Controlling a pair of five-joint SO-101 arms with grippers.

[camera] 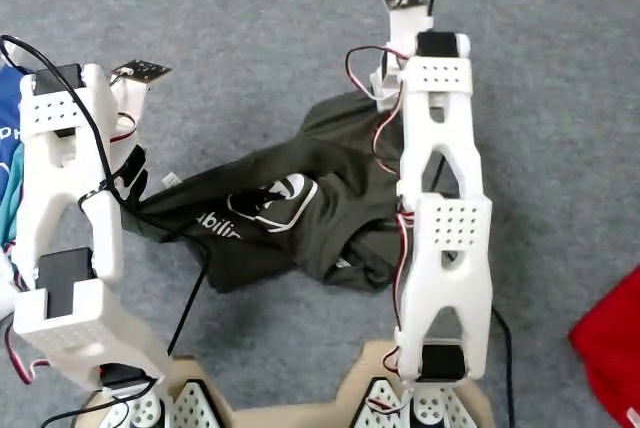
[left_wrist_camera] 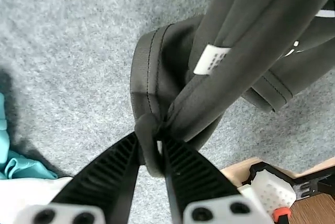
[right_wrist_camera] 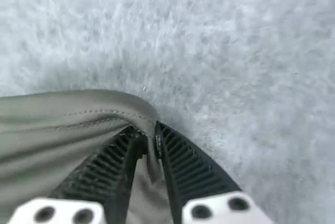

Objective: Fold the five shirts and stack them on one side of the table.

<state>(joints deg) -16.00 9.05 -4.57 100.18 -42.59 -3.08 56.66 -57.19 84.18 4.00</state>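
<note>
Shirt (camera: 262, 238) in left gripper (left_wrist_camera: 152, 143) (right (right_wrist_camera: 149, 136) too)

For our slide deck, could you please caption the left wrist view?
Left gripper shut on a bunched edge of the dark shirt, over the grey table.

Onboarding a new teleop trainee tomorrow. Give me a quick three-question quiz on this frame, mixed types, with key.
1. True or false: the left gripper and the right gripper are both shut on the dark shirt.
2. Which lies at the table edge on the right gripper's side? A) red cloth B) yellow towel C) blue cup
3. Short answer: is the dark shirt folded flat yet?
Key: 1 true; 2 A; 3 no, it lies bunched between the grippers.
</note>
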